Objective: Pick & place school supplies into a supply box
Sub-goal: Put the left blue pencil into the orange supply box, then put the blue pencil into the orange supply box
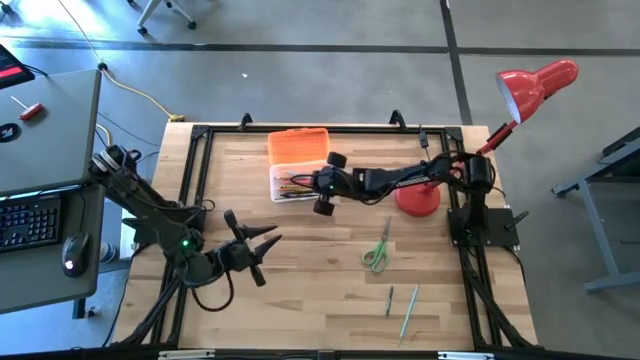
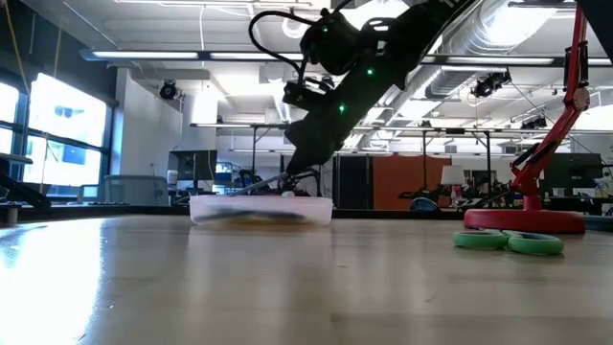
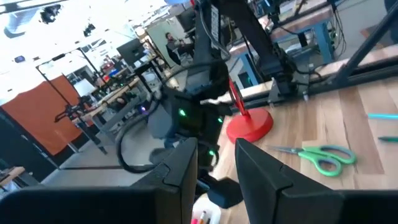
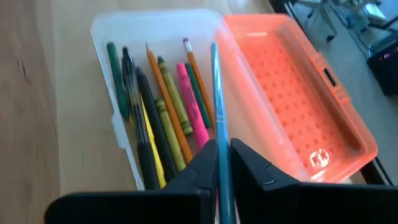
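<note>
Three items left on tabletop (image 1: 300, 310): scissors (image 1: 377, 252), two pens (image 1: 402, 303) | right gripper (image 4: 222, 163) pinches teal pencil (image 4: 219, 112) over supply box (image 4: 124, 37), angled for drop-in | left gripper (image 1: 262, 250) parked, fingers apart, empty

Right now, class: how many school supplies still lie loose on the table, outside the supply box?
3: the green-handled scissors near the red lamp base, and a dark green pencil beside a teal pencil toward the front edge. Others may be hidden by the arms.
</note>
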Robot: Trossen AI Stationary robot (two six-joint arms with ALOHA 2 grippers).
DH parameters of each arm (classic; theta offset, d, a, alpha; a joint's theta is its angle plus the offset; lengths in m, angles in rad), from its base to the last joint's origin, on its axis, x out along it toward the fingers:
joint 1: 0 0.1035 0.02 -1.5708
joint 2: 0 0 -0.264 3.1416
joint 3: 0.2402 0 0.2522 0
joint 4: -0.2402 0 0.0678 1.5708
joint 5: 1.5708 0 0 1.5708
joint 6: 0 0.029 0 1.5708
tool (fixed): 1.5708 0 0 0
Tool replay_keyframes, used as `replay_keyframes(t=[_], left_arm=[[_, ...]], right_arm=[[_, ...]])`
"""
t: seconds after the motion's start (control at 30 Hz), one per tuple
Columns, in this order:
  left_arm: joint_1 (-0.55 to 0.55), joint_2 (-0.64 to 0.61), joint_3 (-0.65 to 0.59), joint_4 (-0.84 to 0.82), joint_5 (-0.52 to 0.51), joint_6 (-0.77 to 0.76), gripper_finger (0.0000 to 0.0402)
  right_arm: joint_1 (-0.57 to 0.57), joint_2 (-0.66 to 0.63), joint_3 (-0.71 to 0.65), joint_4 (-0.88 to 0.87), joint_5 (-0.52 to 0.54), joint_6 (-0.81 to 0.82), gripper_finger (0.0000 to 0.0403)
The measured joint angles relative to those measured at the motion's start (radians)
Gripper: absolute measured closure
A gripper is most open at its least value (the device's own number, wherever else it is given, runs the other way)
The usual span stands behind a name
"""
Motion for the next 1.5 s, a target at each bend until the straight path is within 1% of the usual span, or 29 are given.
replay_keyframes(t=[0.2,0.27,0.33,0.43,0.53,0.7,0.73,0.83,0.87,0.97,1.03,1.13,1.27,1.4,1.5], left_arm=[[-0.001,0.0,-0.001,-0.013,0.014,-0.013,0.0262],[-0.001,-0.001,-0.001,-0.012,0.015,-0.013,0.0262],[-0.001,-0.001,-0.001,-0.013,0.015,-0.013,0.0262],[-0.001,-0.001,-0.001,-0.017,0.015,-0.014,0.0262],[-0.001,-0.001,-0.001,-0.03,0.017,-0.02,0.0262],[-0.001,-0.001,-0.001,-0.036,0.019,-0.032,0.0262],[-0.001,-0.001,-0.001,-0.036,0.018,-0.032,0.0262],[-0.001,-0.001,-0.001,-0.036,0.026,-0.035,0.0262],[-0.001,-0.001,-0.001,-0.035,0.033,-0.035,0.0262],[-0.001,-0.001,-0.001,-0.033,0.038,-0.035,0.0262],[-0.001,-0.001,-0.001,-0.034,0.039,-0.035,0.0262],[-0.001,-0.001,-0.001,-0.033,0.041,-0.035,0.0262],[-0.001,-0.001,-0.001,-0.033,0.041,-0.035,0.0262],[-0.001,-0.001,-0.001,-0.032,0.049,-0.035,0.0262],[-0.001,-0.001,-0.001,-0.033,0.056,-0.035,0.0262]], right_arm=[[0.004,0.0,0.0,0.038,-0.025,-0.064,0.033],[0.009,-0.001,0.001,0.039,-0.009,-0.048,0.031],[0.02,-0.002,0.001,0.037,0.033,0.002,0.0294],[0.05,-0.022,0.001,-0.005,0.062,0.038,0.0282],[0.114,-0.071,0.001,-0.105,0.064,0.048,0.0281],[0.275,-0.194,0.002,-0.341,0.082,0.233,0.0294],[0.312,-0.22,0.002,-0.386,0.096,0.3,0.0296],[0.421,-0.273,0.002,-0.525,0.142,0.574,0.0303],[0.46,-0.283,0.002,-0.569,0.156,0.64,0.0304],[0.576,-0.285,0.003,-0.705,0.19,0.733,0.0309],[0.643,-0.278,0.002,-0.781,0.183,0.864,0.031],[0.732,-0.277,0.002,-0.85,0.105,1.095,0.0311],[0.831,-0.277,0.002,-0.863,-0.031,1.459,0.0312],[0.915,-0.272,0.002,-0.869,-0.245,1.769,0.0312],[0.972,-0.271,0.002,-0.912,-0.408,1.928,0.0312]])
